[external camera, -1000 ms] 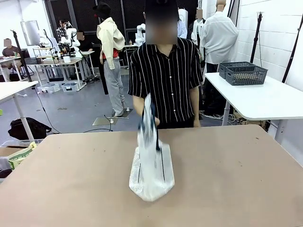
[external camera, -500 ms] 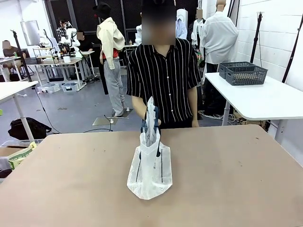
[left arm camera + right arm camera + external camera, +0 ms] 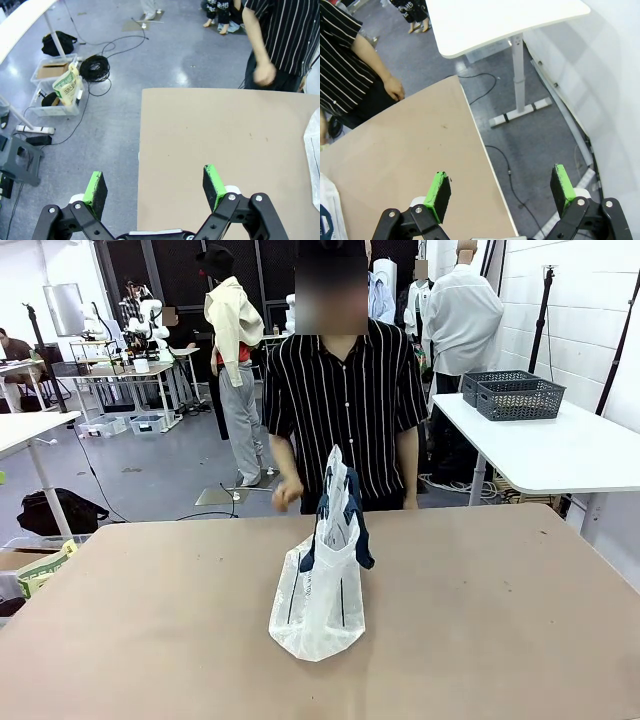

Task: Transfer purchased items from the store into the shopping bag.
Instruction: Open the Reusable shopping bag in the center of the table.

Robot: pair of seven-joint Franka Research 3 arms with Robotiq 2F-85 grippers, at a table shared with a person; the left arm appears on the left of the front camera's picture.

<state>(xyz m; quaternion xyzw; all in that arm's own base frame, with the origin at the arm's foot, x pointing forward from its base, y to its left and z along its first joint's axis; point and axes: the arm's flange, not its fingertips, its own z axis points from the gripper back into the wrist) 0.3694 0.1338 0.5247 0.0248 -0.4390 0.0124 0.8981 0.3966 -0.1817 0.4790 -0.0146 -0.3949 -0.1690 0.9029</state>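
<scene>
Has let go of the bag (image 3: 318, 605): held up by its top a second ago, left now standing unaided in the middle of the counter (image 3: 500, 620), navy handles (image 3: 350, 525) flopped over its upper part, hand (image 3: 287, 495) drawn back to the far edge. Means, probably, a bag set out and ready for filling; contents hard to tell through the plastic. Keeps left jaws and right jaws spread fully wide, gripping nothing, hanging back over the counter's side edges, well apart from the bag. Calls next for goods to load.
</scene>
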